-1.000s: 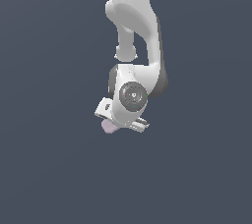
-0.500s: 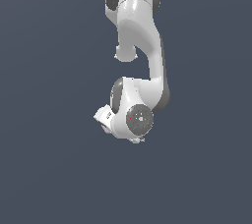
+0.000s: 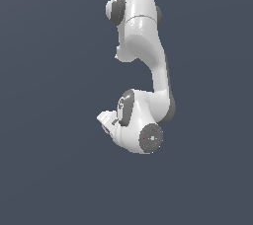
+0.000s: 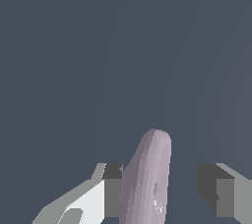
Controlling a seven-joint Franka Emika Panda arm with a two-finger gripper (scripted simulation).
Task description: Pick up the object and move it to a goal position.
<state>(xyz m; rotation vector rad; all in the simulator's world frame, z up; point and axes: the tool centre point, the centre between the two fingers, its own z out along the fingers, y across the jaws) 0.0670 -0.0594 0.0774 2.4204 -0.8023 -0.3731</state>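
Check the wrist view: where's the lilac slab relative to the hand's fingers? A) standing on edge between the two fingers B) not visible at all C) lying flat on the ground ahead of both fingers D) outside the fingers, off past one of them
A: in the wrist view the pale lilac slab stands on edge between the two fingers of the hand, hard against one finger, with a gap to the other.

- Exterior view: off-arm, set back, whole arm (image 3: 143,71) against plain grey.
- Wrist view: close, looking out past fingers (image 4: 113,188) and slab (image 4: 147,179).
- Shared: wrist end only.
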